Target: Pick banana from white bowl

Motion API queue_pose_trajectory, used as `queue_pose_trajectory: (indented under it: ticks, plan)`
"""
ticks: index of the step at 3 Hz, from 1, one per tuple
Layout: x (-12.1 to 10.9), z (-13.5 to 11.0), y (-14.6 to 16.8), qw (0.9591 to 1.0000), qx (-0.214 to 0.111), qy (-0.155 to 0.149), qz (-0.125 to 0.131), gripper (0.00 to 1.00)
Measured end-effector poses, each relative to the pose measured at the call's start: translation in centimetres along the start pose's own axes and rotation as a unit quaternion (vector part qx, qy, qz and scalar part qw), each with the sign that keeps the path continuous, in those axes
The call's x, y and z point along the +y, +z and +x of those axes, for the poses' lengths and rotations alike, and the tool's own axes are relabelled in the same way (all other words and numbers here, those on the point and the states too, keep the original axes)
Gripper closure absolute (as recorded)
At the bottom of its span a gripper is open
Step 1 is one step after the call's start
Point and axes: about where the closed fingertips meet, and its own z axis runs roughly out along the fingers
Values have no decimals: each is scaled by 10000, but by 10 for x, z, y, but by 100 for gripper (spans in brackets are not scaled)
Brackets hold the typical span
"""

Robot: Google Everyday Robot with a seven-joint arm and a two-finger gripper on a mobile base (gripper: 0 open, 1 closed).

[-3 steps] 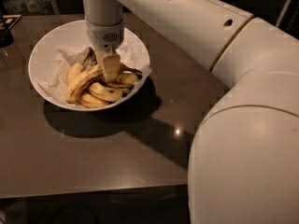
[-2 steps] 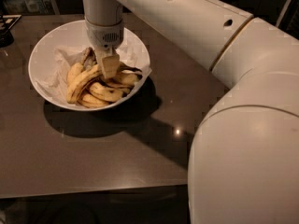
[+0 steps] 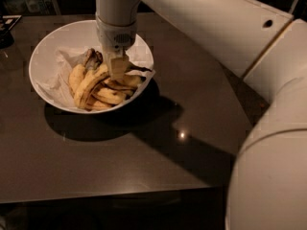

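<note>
At the far left edge a dark object point(image 3: 5, 30) sits on the back corner of the table, and behind it are blurred pale shapes that cannot be made out.

The white bowl point(image 3: 39, 47) stands on the left half of the table, lined with crumpled white paper point(image 3: 56, 83). The banana point(image 3: 90, 85), long and curved, lies in the middle of the bowl, running from the near left rim up toward the centre. A dark stem cluster point(image 3: 92, 56) shows just above it. A shorter banana point(image 3: 74, 74) lies against its left side, and more short bananas point(image 3: 112, 96) are piled to its right.

The gripper point(image 3: 118, 72) hangs straight down from the wrist point(image 3: 115, 30) into the bowl, and its tip is among the fruit. The upper end of the banana lies just left of the claw's tip, close against it, while the rest of the banana stretches away to the lower left. The claw is shut, but whether it is gripping anything cannot be told, since the fruit crowds around it.

The table point(image 3: 144, 171) is dark brown and glossy. The bowl's shadow falls beneath it and to the right, and a small glint of light point(image 3: 181, 134) shows near the middle. The white arm point(image 3: 216, 23) sweeps from the top centre to the right, and its bulky lower segment point(image 3: 273, 176) fills the right edge. The room behind is dark.
</note>
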Motion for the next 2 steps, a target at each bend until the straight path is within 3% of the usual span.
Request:
queue_pose_trajectory:
  ticks: [1, 2]
  plan:
    - [28, 0, -32, 9969, -578, 129, 522, 100]
    - [56, 0, -63, 9897, -1019, 307, 956, 100]
